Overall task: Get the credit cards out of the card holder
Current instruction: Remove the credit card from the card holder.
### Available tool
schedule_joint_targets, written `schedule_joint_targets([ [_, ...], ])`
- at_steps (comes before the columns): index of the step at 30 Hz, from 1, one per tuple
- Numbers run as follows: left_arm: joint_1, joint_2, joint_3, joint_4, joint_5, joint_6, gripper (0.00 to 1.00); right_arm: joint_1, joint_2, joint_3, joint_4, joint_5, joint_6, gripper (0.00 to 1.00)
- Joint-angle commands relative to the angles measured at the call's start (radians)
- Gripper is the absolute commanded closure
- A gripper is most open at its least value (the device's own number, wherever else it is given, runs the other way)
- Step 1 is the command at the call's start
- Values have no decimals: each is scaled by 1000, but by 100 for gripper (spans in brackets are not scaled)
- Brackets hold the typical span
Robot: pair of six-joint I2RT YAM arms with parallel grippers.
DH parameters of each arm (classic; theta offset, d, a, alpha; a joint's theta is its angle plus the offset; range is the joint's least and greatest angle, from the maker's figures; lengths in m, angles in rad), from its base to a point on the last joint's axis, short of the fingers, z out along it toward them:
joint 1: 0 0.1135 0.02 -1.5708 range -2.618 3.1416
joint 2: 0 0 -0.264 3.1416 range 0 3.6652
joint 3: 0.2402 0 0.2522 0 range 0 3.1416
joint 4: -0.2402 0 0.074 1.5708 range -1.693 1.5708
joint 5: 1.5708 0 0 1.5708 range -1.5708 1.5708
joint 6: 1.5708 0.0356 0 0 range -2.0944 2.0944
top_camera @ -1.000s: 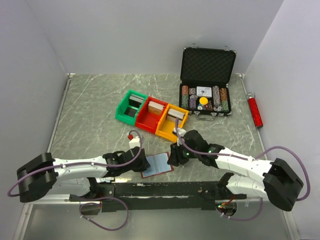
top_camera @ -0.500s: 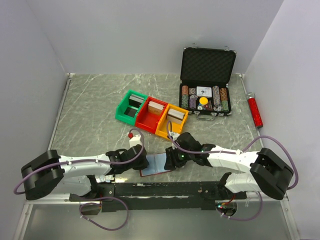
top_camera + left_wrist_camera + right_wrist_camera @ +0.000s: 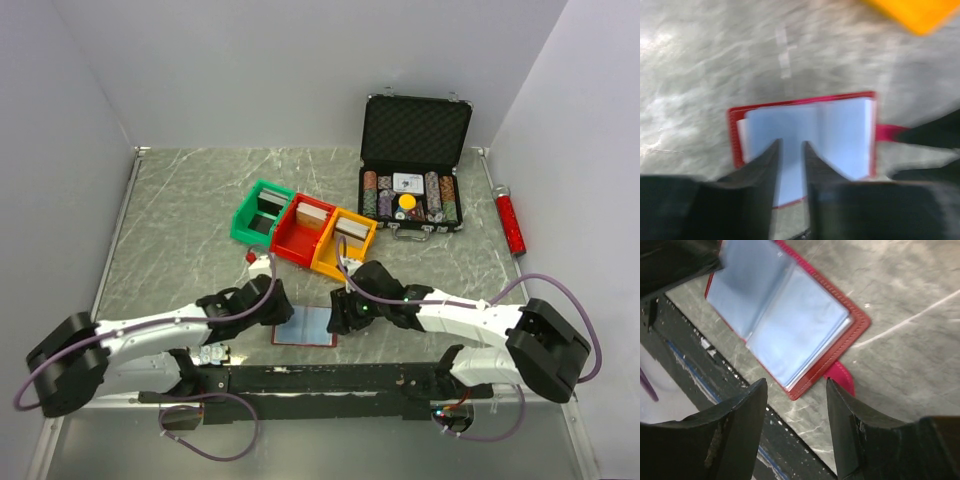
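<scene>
Since a second ago the card holder [image 3: 303, 328] has turned from its tilt to lie squarer to the near edge, and a little further left. The left gripper [image 3: 278, 310] has drawn back from its left edge and parted slightly. The right gripper [image 3: 338, 318] has stayed at its right side and spread wider.

The card holder lies open and flat on the grey marbled surface [image 3: 180, 220], near the front rail and between the two grippers. The pale blue credit cards [image 3: 305, 326] are still inside it.

From the left wrist, the left gripper [image 3: 790, 145] hangs over the near part of the open card holder [image 3: 733, 135]. Its fingers stand a narrow gap apart with nothing pinched, and the credit cards [image 3: 840, 135] show through the gap. The view is blurred.

From the right wrist, the right gripper [image 3: 796, 387] is spread wide above the card holder [image 3: 840, 347]. It holds nothing. The red strap tab [image 3: 842, 377] sticks out at the edge nearest its fingers, beside the credit cards [image 3: 790, 335].

Far of them sit a green bin [image 3: 262, 212], a red bin [image 3: 305, 228] and an orange bin [image 3: 343, 243].
</scene>
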Motion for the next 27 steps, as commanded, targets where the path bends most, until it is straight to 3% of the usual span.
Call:
schedule_joint_targets([
  [1, -19, -146, -25, 109, 72, 30, 52, -41, -6, 31, -5, 39, 32, 43],
  [5, -57, -168, -25, 180, 110, 52, 43, -62, 9, 28, -22, 68, 37, 46],
  [9, -97, -109, -2, 198, 107, 68, 43, -68, 20, 37, -60, 97, 34, 46],
  [14, -114, -43, -8, 233, 107, 50, 44, -81, -27, 17, -95, 129, 28, 36],
  [18, -120, -26, -24, 246, 105, 32, 44, -82, -28, 7, -103, 125, 28, 35],
  [27, -128, -29, -48, 247, 101, 6, 45, -82, 57, -3, -31, 17, 45, 51],
])
